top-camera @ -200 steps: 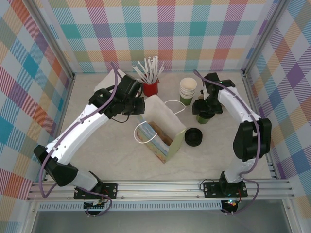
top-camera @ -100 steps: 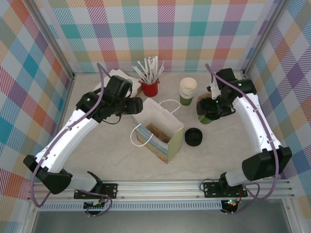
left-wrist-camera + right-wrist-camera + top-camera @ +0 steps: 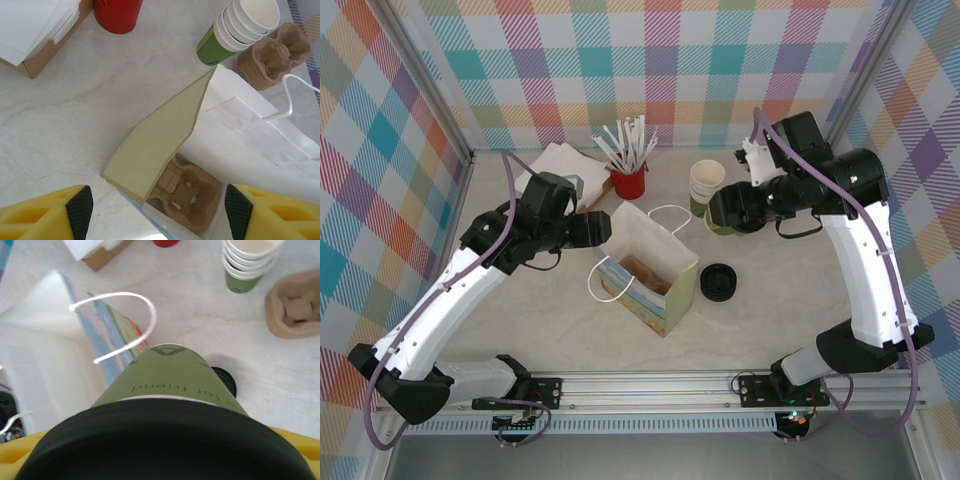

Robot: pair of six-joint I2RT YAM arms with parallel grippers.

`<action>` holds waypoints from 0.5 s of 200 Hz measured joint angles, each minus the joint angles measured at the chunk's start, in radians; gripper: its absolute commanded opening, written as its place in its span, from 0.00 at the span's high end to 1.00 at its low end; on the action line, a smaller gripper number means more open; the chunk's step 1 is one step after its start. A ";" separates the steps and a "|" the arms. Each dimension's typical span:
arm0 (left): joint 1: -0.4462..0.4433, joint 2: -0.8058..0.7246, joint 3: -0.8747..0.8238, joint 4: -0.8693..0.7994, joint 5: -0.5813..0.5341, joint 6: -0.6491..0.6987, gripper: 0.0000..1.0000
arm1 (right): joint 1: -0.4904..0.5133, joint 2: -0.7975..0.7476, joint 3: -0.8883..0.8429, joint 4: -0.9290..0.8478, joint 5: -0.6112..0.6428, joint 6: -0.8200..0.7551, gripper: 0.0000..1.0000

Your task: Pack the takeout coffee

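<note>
Left gripper (image 3: pixel 160 210) let go of the paper bag (image 3: pixel 155 145) and backed off, fingers apart; the bag stayed open. Right gripper (image 3: pixel 730 208), clamped on the lidded takeout coffee (image 3: pixel 170 375), had raised it just right of the bag. I read drop-in as next.

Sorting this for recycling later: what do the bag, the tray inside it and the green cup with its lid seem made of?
Bag: white paper, matte, with creased folds. Tray inside: brown moulded pulp by the look, rough and fibrous. Green cup: likely coated paper, smooth printed wall. Lid: black, probably plastic, though blurred here.
</note>
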 measured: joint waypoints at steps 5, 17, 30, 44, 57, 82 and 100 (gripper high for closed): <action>0.000 0.002 -0.002 0.005 0.001 -0.003 0.27 | 0.019 0.013 0.024 -0.003 0.001 0.004 0.24; 0.000 0.003 -0.008 0.017 0.005 -0.013 0.27 | 0.060 0.040 0.073 -0.009 0.001 0.011 0.24; 0.000 0.004 -0.013 0.031 0.009 -0.022 0.27 | 0.101 0.067 0.104 -0.012 0.000 0.019 0.24; 0.000 0.010 -0.015 0.043 0.011 -0.027 0.27 | 0.145 0.090 0.120 -0.011 -0.001 0.032 0.24; 0.000 0.020 -0.016 0.047 0.010 -0.030 0.27 | 0.182 0.104 0.121 -0.012 -0.002 0.042 0.24; 0.000 0.035 -0.030 0.047 0.006 -0.042 0.28 | 0.249 0.126 0.124 -0.012 -0.009 0.062 0.25; 0.000 0.036 -0.050 0.047 0.000 -0.050 0.28 | 0.291 0.144 0.124 -0.012 -0.012 0.071 0.25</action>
